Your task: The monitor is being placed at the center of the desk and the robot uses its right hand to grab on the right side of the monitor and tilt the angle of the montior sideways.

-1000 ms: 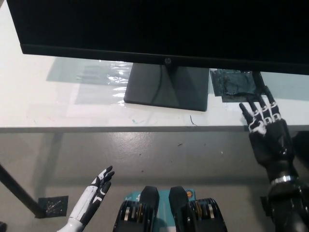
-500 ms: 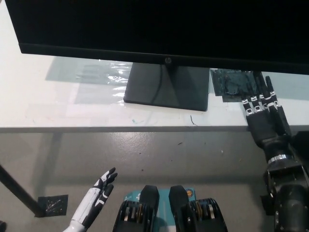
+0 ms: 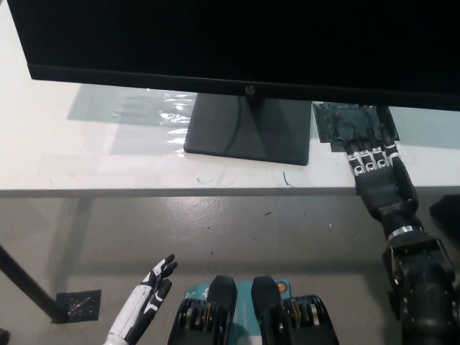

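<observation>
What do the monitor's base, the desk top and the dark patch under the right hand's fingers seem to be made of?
The monitor base looks like matte black plastic: flat, dull, no glare. The desk top appears to be smooth white laminate or coated board, with a soft sheen and faint scuffs. The dark patch looks like crinkled film or tape, its wrinkles catching light; which one is unclear. The right hand reaches over it.

Right hand (image 3: 379,181) lowered, fingers (image 3: 370,154) extended forward, apart. Left hand (image 3: 147,296) low, fingers spread, empty.
</observation>
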`<state>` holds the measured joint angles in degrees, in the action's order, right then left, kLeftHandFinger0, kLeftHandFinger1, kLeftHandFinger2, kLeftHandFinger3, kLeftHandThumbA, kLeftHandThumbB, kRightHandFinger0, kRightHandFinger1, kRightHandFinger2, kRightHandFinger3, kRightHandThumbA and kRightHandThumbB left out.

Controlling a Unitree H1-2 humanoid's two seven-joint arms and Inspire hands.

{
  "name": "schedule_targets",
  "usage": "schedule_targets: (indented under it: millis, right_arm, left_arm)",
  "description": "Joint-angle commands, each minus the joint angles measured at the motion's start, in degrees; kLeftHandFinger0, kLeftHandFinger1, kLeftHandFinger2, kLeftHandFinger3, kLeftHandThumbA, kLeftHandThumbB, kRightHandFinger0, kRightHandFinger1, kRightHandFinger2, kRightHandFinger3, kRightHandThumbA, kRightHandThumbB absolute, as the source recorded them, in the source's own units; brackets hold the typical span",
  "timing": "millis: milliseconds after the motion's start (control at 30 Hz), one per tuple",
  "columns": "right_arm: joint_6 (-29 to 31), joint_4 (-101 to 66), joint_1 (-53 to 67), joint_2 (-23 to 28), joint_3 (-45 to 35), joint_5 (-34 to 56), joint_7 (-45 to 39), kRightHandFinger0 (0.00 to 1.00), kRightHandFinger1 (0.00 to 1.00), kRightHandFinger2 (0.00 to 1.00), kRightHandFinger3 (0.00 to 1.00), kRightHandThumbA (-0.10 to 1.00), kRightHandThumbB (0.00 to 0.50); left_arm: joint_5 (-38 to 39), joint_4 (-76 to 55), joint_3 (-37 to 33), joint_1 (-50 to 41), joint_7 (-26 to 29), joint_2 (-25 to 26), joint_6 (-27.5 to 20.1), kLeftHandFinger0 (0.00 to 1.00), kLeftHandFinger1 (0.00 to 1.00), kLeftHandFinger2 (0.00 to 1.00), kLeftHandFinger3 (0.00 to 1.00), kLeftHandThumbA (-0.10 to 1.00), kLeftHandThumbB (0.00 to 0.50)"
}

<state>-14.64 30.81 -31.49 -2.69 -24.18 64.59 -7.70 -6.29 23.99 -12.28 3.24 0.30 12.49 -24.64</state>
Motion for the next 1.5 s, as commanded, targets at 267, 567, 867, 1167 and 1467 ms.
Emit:
schedule_targets:
  millis: [267,567,867,1167,1467]
  right_arm:
    - [1.5,5.1,-8.6,1.7,-2.3,-2.6,-3.8,1.00,1.00,1.00,1.00,1.00,0.343]
    - [2.1,7.4,-11.8,2.6,-4.0,-4.1,-3.6,1.00,1.00,1.00,1.00,1.00,0.347]
    - [5.4,18.1,-16.5,4.2,-5.5,-6.1,-6.2,1.00,1.00,1.00,1.00,1.00,0.349]
    - [10.2,32.3,-22.0,6.6,-6.7,-8.9,-8.9,1.00,1.00,1.00,1.00,1.00,0.358]
    - [14.5,44.0,-26.4,8.4,-8.3,-11.1,-11.7,1.00,1.00,1.00,1.00,1.00,0.392]
  left_arm:
    - [0.0,-1.0,-0.2,0.1,1.8,0.7,-2.3,1.00,1.00,1.00,1.00,1.00,0.279]
    - [0.2,-0.9,-0.1,-0.2,1.8,0.7,-2.3,1.00,1.00,1.00,1.00,1.00,0.281]
    - [-0.2,-1.0,-0.3,-0.4,2.2,0.8,-2.3,1.00,1.00,1.00,1.00,1.00,0.266]
    - [0.1,-1.0,-0.3,-0.5,2.1,0.7,-2.3,1.00,1.00,1.00,1.00,1.00,0.263]
    - [-0.2,-1.2,-0.5,-0.5,2.3,0.7,-2.3,1.00,1.00,1.00,1.00,1.00,0.262]
